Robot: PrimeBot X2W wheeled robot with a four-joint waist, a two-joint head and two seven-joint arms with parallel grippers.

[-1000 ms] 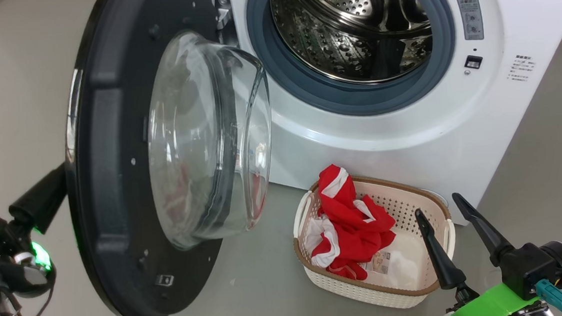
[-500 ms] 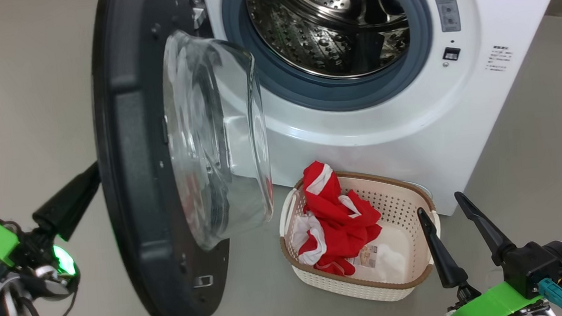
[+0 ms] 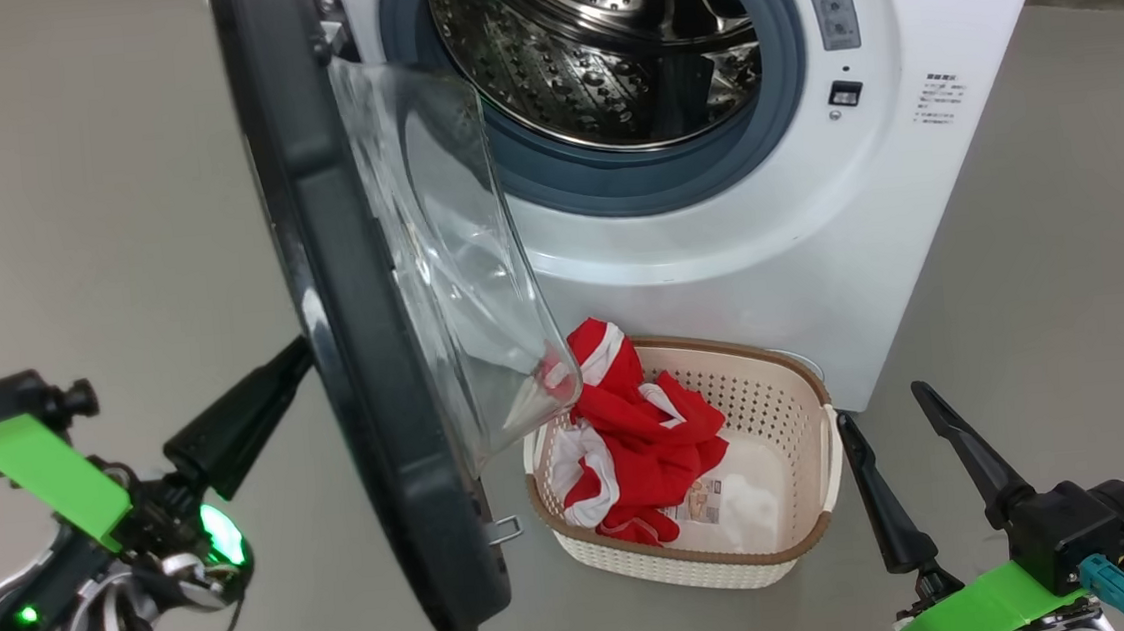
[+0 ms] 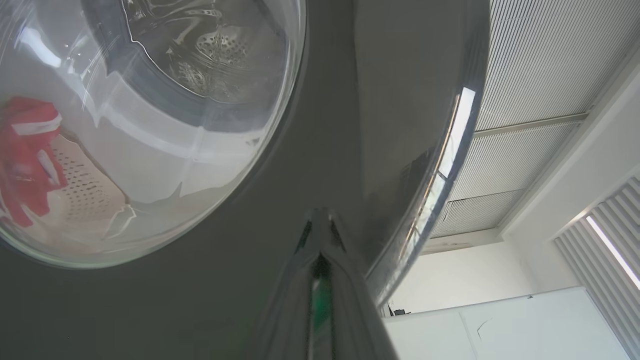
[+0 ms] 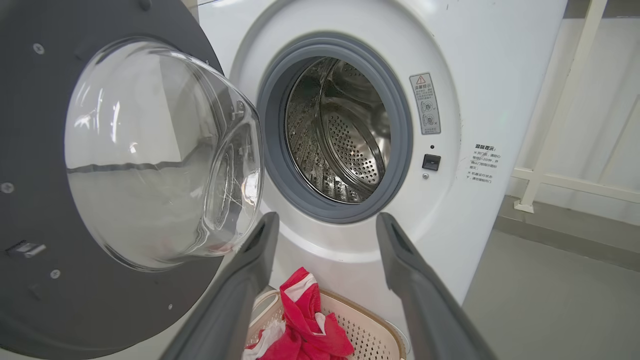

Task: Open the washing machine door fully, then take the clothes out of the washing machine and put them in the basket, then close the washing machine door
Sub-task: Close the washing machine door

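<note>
1. Washing machine door point(image 3: 360, 301) — large and round, a glossy black rim around a bulging clear glass bowl — stands about half open, edge-on to us, hinged at the left of the big white front-loading washing machine point(image 3: 718, 263).
2. Left gripper point(image 3: 286, 372), dark fingers pressed together, has its tips against the door's outer face. The machine lies beyond that face, so we judge a push along the fingers would swing the door shut. This arm is the nearer one.
3. Right gripper point(image 3: 880, 409) hangs well apart at the right, fingers spread, holding nothing.
4. Cream perforated plastic basket point(image 3: 662, 566) sits on the grey floor point(image 3: 111, 190) just before the machine, with red-and-white clothes point(image 3: 641, 430) inside. In the head view the glass bowl overlaps the basket's left corner; we cannot tell the clearance.
5. Steel perforated drum point(image 3: 582, 53) shows no clothes.
</note>
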